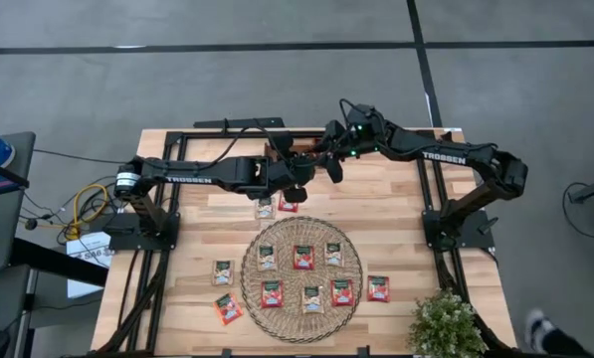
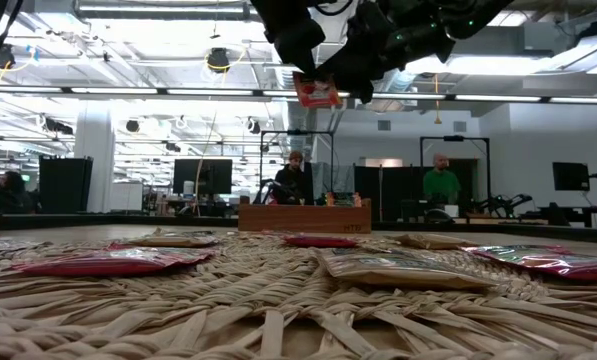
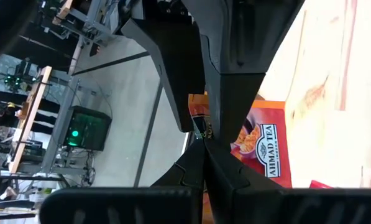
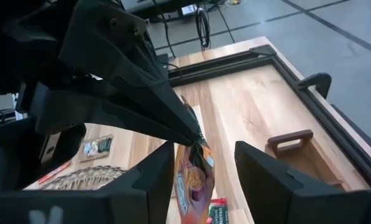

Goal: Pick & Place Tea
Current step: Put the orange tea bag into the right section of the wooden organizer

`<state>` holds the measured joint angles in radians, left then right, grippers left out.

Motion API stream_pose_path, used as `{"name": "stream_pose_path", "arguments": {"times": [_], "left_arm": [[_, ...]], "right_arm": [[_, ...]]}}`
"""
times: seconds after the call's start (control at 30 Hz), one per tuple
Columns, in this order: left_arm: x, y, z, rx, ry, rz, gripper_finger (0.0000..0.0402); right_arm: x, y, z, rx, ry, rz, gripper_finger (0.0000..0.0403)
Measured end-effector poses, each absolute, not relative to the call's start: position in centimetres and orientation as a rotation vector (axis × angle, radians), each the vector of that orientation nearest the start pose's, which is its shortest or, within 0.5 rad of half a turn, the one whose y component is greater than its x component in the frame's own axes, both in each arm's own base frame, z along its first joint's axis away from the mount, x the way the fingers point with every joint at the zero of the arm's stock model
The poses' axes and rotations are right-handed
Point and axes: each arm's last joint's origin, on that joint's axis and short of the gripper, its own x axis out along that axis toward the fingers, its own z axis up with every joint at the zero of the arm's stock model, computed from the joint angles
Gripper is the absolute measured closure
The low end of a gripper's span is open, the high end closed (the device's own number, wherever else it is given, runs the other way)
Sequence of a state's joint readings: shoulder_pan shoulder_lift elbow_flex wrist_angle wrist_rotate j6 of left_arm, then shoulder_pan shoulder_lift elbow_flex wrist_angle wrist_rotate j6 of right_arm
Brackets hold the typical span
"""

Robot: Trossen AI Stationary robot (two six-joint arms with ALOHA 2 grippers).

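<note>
A red-orange tea sachet (image 2: 318,92) hangs high over the table's far middle. My left gripper (image 4: 197,140) is shut on it. My right gripper (image 4: 205,177) is open, with one finger on each side of the hanging sachet (image 4: 192,180) and neither clearly touching it. In the high view both grippers (image 1: 298,189) (image 1: 331,167) meet above the far middle and hide the sachet. Several more sachets lie flat on the round woven mat (image 1: 298,231). Others lie on the bare wood, two of them (image 1: 265,207) (image 1: 289,204) right below the grippers. My left gripper pinches the sachet's top edge (image 4: 200,147) between its two fingertips, only at their free ends. The fingers slant downward at it from the table's left. The sachet hangs below them, a little tilted and clear of the table.
A long brown wooden tray (image 2: 305,217) lies at the table's far edge behind the mat. A potted plant (image 1: 444,323) stands at the near right corner. Loose sachets lie left (image 1: 223,271) and right (image 1: 378,288) of the mat. People sit in the room beyond.
</note>
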<state>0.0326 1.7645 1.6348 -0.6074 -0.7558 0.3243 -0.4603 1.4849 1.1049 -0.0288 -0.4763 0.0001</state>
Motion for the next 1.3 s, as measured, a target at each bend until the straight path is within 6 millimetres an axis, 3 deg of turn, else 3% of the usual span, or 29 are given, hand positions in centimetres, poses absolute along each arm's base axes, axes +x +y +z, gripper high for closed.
{"name": "stream_pose_path", "arguments": {"times": [0.17,0.43,1.07,1.3], "left_arm": [[38.6,3.2,33.1,0.562,0.829,0.633,0.0402],[38.6,3.2,33.1,0.560,0.828,0.631,0.0402],[38.5,3.4,33.2,0.569,0.823,0.735,0.0401],[37.9,3.6,33.1,0.637,0.877,0.871,0.0401]], "right_arm": [[30.4,-13.6,29.4,0.188,0.371,0.016,0.0284],[30.4,-13.6,29.4,0.173,0.373,0.014,0.0395],[30.3,-13.8,29.3,0.180,0.383,-0.021,0.0403],[29.6,-15.3,29.2,0.220,0.386,-0.135,0.0403]]}}
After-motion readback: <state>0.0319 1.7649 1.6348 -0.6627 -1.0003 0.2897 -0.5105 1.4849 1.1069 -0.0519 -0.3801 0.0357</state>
